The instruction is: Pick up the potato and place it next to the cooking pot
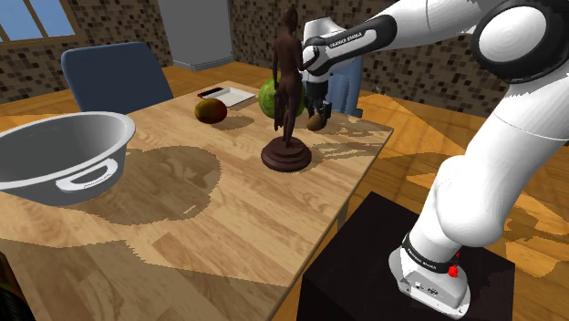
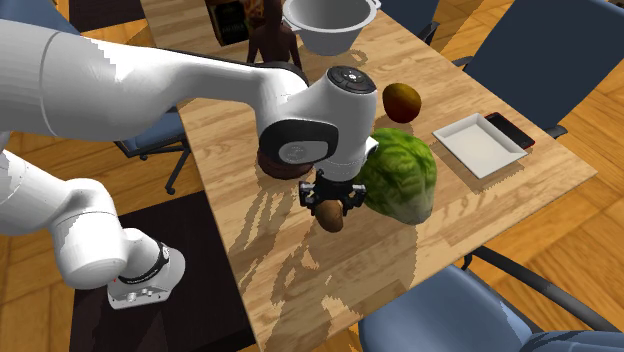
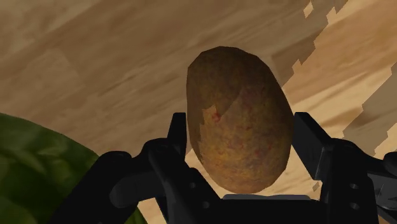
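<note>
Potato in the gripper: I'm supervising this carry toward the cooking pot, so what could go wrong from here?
The tall figurine stands between the potato and the cooking pot; a low, straight carry could topple it.
The cabbage lies close beside the gripper; swinging away might nudge it.
The fingers clasp a rounded potato, so it may slip.

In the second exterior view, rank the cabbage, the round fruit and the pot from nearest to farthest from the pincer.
1. Cabbage, right beside the pincer.
2. Round fruit, beyond the cabbage, toward the pot.
3. Pot, far off, near the view's top edge.
</note>
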Action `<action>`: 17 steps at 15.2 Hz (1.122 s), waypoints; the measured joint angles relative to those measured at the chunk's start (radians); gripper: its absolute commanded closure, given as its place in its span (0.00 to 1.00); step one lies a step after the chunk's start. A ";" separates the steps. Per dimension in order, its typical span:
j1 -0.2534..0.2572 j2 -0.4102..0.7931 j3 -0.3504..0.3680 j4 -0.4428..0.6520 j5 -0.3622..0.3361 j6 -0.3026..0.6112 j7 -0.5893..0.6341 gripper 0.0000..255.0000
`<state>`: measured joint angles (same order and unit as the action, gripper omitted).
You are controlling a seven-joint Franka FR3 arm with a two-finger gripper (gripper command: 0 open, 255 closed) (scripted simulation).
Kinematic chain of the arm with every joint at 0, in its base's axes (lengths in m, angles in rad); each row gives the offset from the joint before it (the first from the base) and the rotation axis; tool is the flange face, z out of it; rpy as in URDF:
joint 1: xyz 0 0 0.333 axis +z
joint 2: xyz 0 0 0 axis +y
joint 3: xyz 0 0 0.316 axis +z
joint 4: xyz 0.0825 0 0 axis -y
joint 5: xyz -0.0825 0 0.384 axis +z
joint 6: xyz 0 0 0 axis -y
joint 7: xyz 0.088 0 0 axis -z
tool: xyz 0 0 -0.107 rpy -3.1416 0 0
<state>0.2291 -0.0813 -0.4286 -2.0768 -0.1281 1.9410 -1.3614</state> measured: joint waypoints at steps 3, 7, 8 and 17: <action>0.004 0.001 0.004 0.006 0.001 -0.006 0.010 1.00; 0.007 -0.009 0.008 0.044 0.000 -0.057 0.010 1.00; 0.008 -0.011 0.009 0.056 0.000 -0.070 0.010 1.00; 0.011 -0.028 0.015 0.157 -0.002 -0.186 0.005 1.00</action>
<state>0.2402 -0.1091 -0.4135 -1.9202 -0.1299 1.7549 -1.3560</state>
